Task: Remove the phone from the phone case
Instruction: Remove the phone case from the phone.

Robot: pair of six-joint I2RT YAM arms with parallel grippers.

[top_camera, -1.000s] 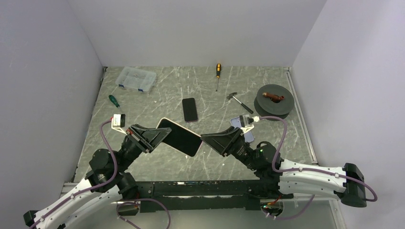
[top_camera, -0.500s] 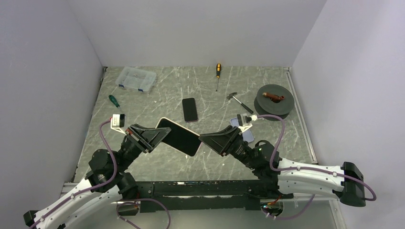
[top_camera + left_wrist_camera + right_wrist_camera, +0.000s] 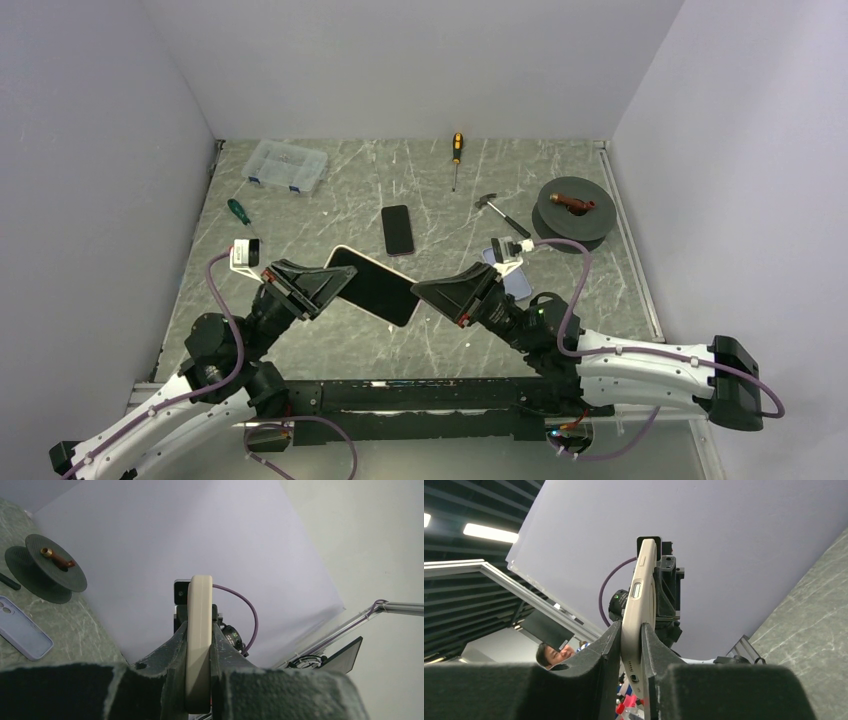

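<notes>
The phone [image 3: 378,287] sits in its cream case [image 3: 198,625] and hangs in the air between the two arms, above the near middle of the worktop [image 3: 330,195], screen up and slanting from far-left to near-right. The left fingers [image 3: 175,655] pinch its left end, one on each face of the case. The right fingers [image 3: 609,650] are closing on the opposite end the same way, not yet pressed to both faces, with the side buttons showing just past them.

A lilac case [image 3: 22,630] lies flat on the worktop just behind the right wrist, which partly hides it in the top view. A second phone [image 3: 397,230] lies face up a little beyond the held one. Further back are a hammer [image 3: 500,213], an orange-handled screwdriver [image 3: 456,158], a clear box [image 3: 287,164] and a green screwdriver [image 3: 238,211]. A dark spool [image 3: 572,222] rests at the far right near the wall.
</notes>
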